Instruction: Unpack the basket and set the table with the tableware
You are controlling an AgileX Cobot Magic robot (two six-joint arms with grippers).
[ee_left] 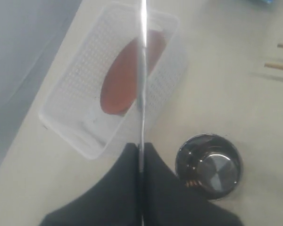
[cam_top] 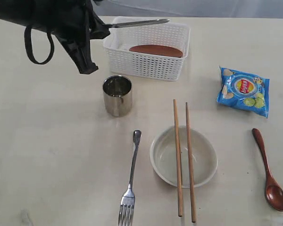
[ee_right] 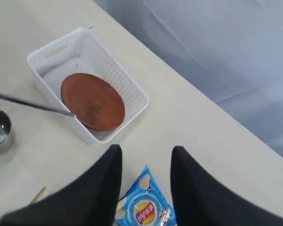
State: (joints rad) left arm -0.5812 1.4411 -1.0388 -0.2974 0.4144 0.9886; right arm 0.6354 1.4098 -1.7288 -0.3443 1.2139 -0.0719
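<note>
On table (cam_top: 47,155): 2 chopsticks (cam_top: 178,160), 1 fork (cam_top: 132,174) | left jaws clamp 1 knife (cam_top: 139,22) | right jaws parted, empty

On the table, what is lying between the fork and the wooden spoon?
In the exterior view, the off-white bowl lies between the fork and the wooden spoon, with the two chopsticks resting across it.

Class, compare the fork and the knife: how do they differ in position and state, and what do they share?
The fork lies flat on the table beside the bowl; the knife is in the air over the basket. No gripper touches the fork; the left gripper is shut on one end of the knife. Both are slim, shiny steel pieces.
</note>
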